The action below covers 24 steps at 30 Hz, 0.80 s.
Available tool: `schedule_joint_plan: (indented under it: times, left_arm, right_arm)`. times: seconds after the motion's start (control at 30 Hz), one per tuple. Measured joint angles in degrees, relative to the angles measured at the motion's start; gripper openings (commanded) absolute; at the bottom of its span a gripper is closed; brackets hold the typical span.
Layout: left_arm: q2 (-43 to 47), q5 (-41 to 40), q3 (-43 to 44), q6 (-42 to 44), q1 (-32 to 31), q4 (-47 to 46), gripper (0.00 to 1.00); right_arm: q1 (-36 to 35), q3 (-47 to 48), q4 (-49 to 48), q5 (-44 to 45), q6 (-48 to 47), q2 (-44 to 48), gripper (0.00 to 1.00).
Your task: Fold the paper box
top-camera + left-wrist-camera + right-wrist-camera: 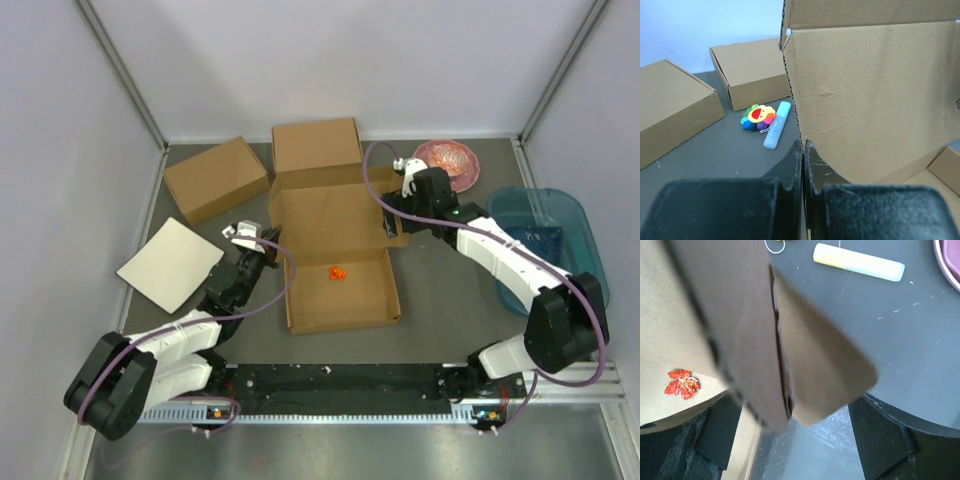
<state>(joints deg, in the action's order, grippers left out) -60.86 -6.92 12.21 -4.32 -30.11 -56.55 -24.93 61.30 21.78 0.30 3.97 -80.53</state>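
- While the paper box (338, 290) sits mid-desk (440, 310) w/ back panel upright, L claw (268, 245) is clenched at its left corner.
- R claw (393, 226) released, jaws wide astride right flap (825, 370).
- Plain brown matte cardboard; flap corner rounded, edge perforated.

Brown cardboard paper box (335, 250): plain tan, unprinted.
Small leaf-shaped piece (682, 383): speckled orange-red.
Round plush flower toy (758, 116): rainbow petals, yellow face, red mouth.
Plastic highlighter pen (777, 131): pale blue.
Shallow round bowl (447, 160): pink.
Rectangular plastic tub (545, 235): translucent teal.
Flat square board (170, 263): off-white.
Bench (440, 300): dark grey.
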Motion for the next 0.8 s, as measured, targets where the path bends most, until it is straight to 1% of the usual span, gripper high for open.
schedule_joint_plan:
  times: [0.13,0.27,0.3,0.37,0.4,0.5,0.7,0.8]
  left_arm:
    - [-0.42,-0.26,0.00,0.04,0.00,0.04,0.00]
    - [-0.55,-0.44,0.02,0.09,0.00,0.11,0.00]
    - [-0.55,-0.48,0.02,0.09,0.00,0.15,0.00]
    - [-0.55,-0.70,0.02,0.09,0.00,0.28,0.00]
    - [-0.55,-0.83,0.02,0.07,0.00,0.35,0.00]
    - [-0.72,-1.16,0.13,0.04,0.00,0.48,0.00]
    - [-1.66,-1.51,0.85,0.02,-0.02,0.83,0.00]
    - [-1.66,-1.49,0.98,0.02,-0.02,0.90,0.00]
  right_arm:
    - [0.20,1.05,-0.94,-0.85,0.00,-2.51,0.77]
    - [0.35,1.09,-1.81,-1.55,0.04,-2.60,0.71]
    - [0.35,1.09,-1.95,-1.70,0.07,-2.60,0.63]
    - [0.35,1.07,-2.12,-1.99,0.13,-2.36,0.51]
    - [0.35,1.01,-2.12,-2.12,0.20,-2.03,0.40]
    - [0.37,0.28,-2.49,-2.64,0.70,0.17,0.32]
    - [0.37,-1.92,-3.41,-4.28,1.20,7.39,0.26]
    - [0.35,-2.95,-3.72,-5.31,1.46,9.51,0.27]
